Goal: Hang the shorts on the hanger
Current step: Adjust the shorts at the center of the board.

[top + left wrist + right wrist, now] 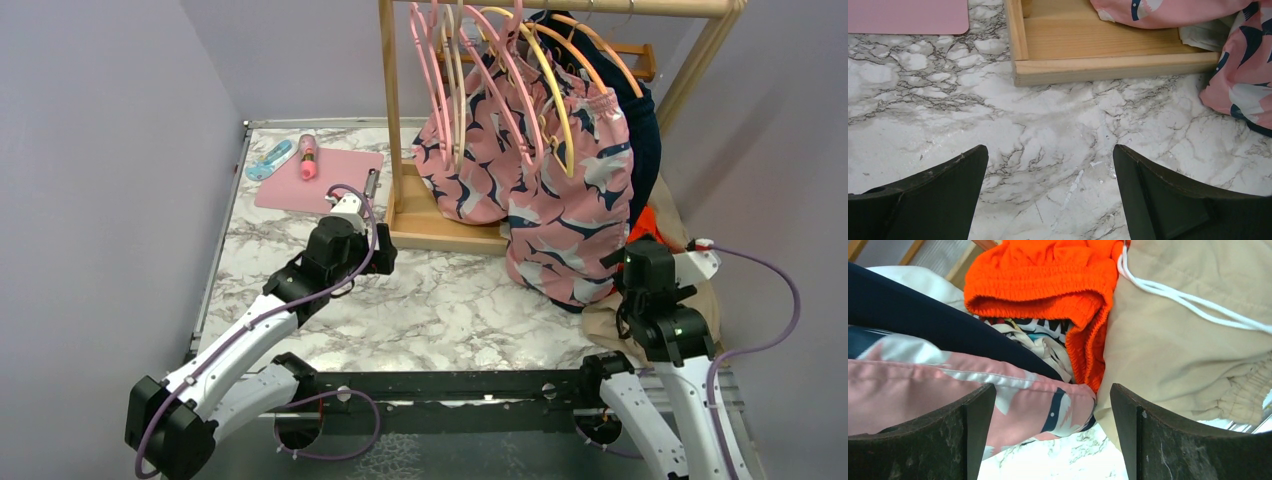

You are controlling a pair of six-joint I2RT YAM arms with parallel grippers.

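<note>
My left gripper hangs spread wide and empty over the grey-veined white marble tabletop. The thin pale-yellow rounded hanger hangs on the wooden rack rail. The bright orange-red fabric shorts lie bunched between the pink shark-print shorts and the beige drawstring garment, just ahead of my right gripper, jaws apart, holding nothing

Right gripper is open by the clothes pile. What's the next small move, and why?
Probably ease the right gripper forward onto the elastic waistband of the orange shorts. Its jaws stand open and empty, and that waistband lies just ahead, between the pink shark-print shorts and the beige garment.
</note>
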